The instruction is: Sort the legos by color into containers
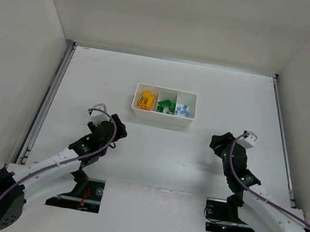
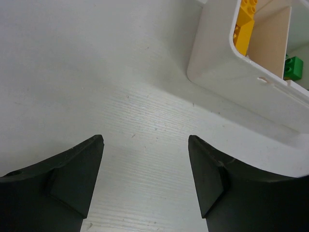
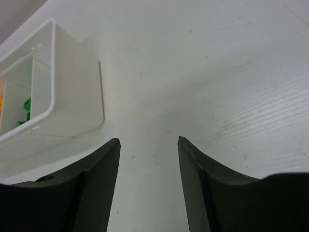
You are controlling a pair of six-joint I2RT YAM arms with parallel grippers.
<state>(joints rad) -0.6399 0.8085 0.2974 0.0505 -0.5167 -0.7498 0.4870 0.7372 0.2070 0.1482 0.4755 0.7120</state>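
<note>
The white tray [image 1: 162, 118] sits mid-table with its three containers filled by color. Yellow legos [image 1: 144, 100] lie in the left one, green legos [image 1: 165, 105] in the middle, light blue pieces [image 1: 184, 110] in the right. My left gripper [image 1: 118, 129] hovers near and left of the tray, open and empty [image 2: 145, 140]. Its wrist view shows the tray corner [image 2: 227, 72] with a yellow brick [image 2: 244, 24] and a green one [image 2: 293, 67]. My right gripper [image 1: 216, 143] stands open and empty [image 3: 148, 141] near and right of the tray [image 3: 72, 87]; green legos [image 3: 26, 111] show inside.
White walls close in the table on the left, back and right. A metal rail [image 1: 48, 98] runs along the left edge and another [image 1: 285, 138] along the right. Both arm bases sit at the near edge.
</note>
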